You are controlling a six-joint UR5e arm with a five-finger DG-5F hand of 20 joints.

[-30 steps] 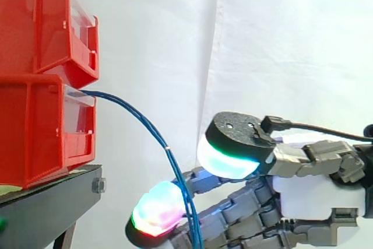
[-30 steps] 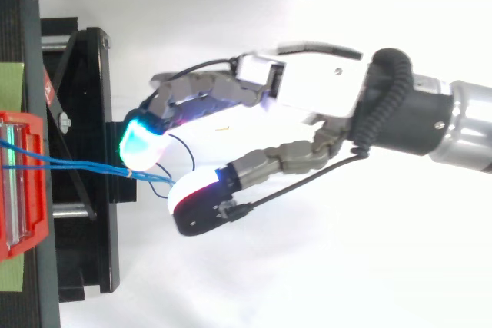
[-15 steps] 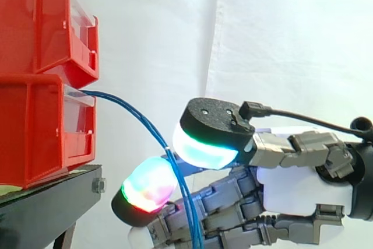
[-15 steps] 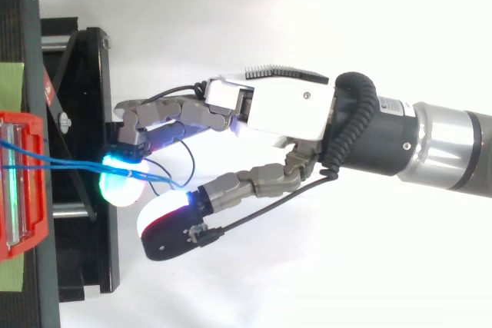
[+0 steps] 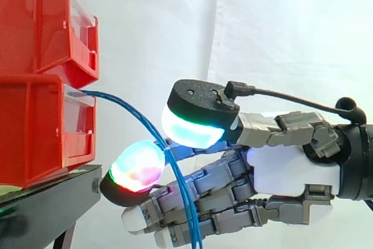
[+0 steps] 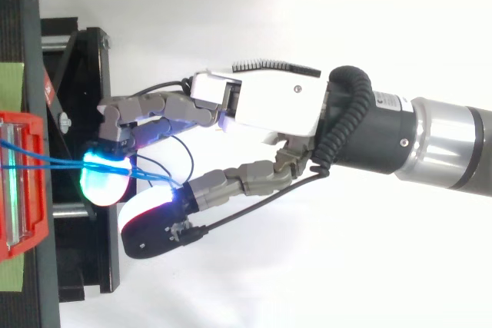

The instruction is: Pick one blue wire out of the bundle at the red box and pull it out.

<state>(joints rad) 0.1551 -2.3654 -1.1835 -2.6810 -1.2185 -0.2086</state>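
A bundle of thin blue wires (image 5: 131, 112) leaves the clear front of the lower red box (image 5: 35, 126) and droops down to the right. My hand (image 5: 291, 173) reaches in from the right with its fingers stretched out and relaxed. The wires pass through the gap between the thumb's cyan-white pad (image 5: 189, 129) above and a multicoloured fingertip (image 5: 135, 167) below. From above, the wires (image 6: 54, 160) run from the box (image 6: 23, 182) across a glowing cyan fingertip (image 6: 104, 178); the hand (image 6: 261, 105) is open, with nothing pinched.
A second red box (image 5: 35, 21) is stacked on the lower one. Both rest on a black stand (image 5: 46, 202) whose edge lies just under my fingertips. A white curtain hangs behind.
The hand has moved left toward the boxes, bringing thumb and fingers further around the hanging wires. The wires have barely shifted.
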